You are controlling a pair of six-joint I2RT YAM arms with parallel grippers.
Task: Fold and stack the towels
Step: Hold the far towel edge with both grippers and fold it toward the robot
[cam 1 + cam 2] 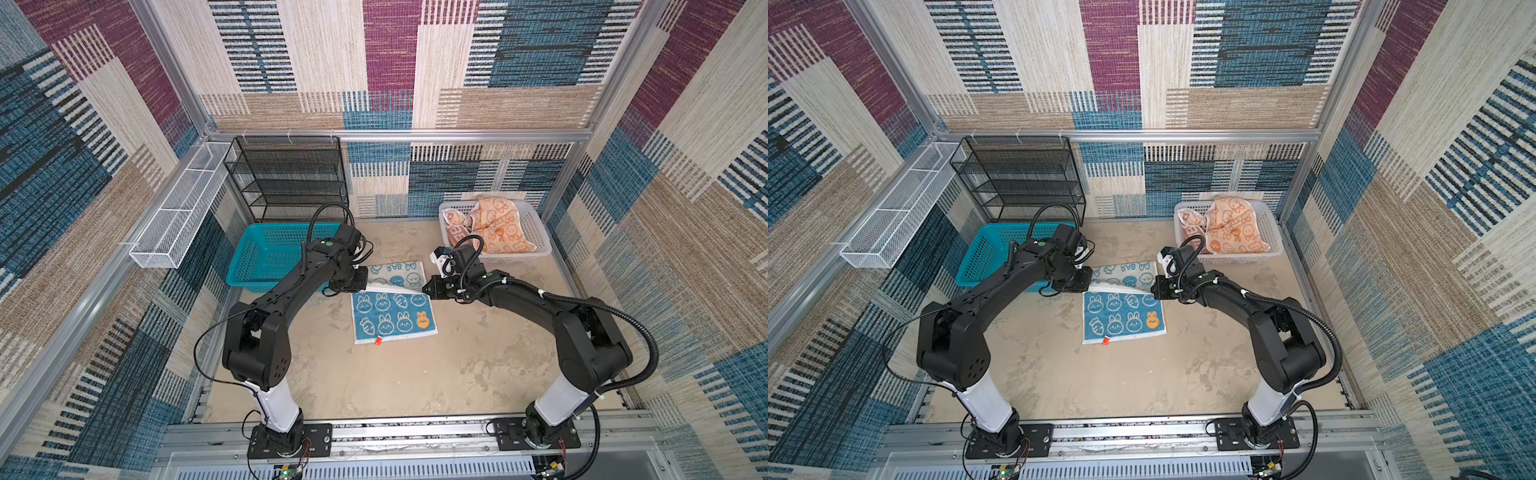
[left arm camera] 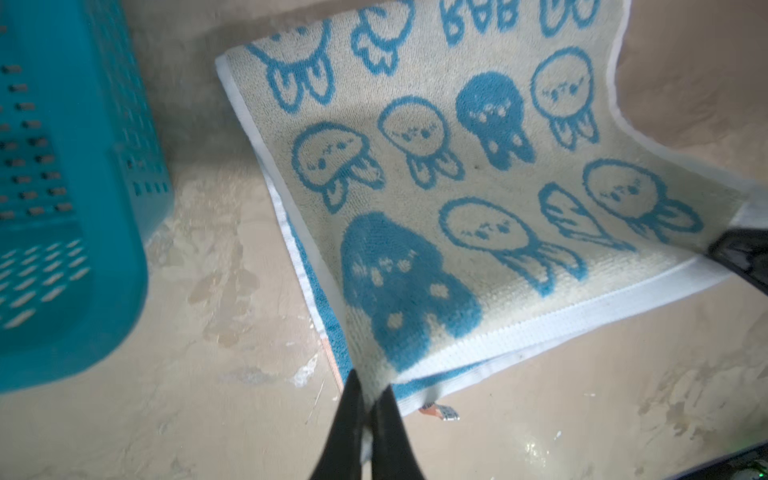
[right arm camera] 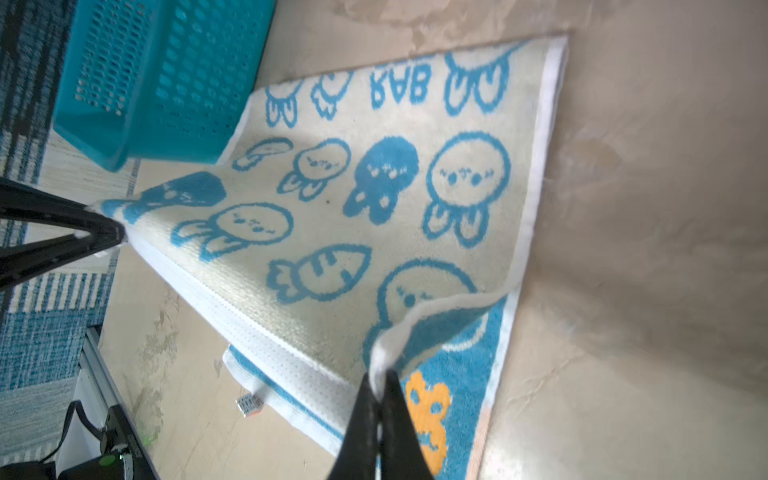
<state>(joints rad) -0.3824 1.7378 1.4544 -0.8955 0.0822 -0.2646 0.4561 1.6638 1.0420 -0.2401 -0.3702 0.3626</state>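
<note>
Tan table (image 1: 457, 374) carries the towel (image 1: 392, 316) mid-fold near its centre, left gripper (image 2: 370, 386) and right gripper (image 3: 380, 378) each clenched on a raised far corner; best draw both level and taut to the near hem before releasing.

Open front, crowded back
Bare table (image 1: 374, 382) in front of the towel (image 1: 390, 316); blue basket (image 1: 249, 257) just left, white basket (image 1: 528, 232) and rack (image 1: 286, 178) behind.

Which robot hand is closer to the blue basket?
Left. The left gripper pinches the towel corner right beside the blue basket; the right gripper pinches the opposite corner, across the towel from it.
</note>
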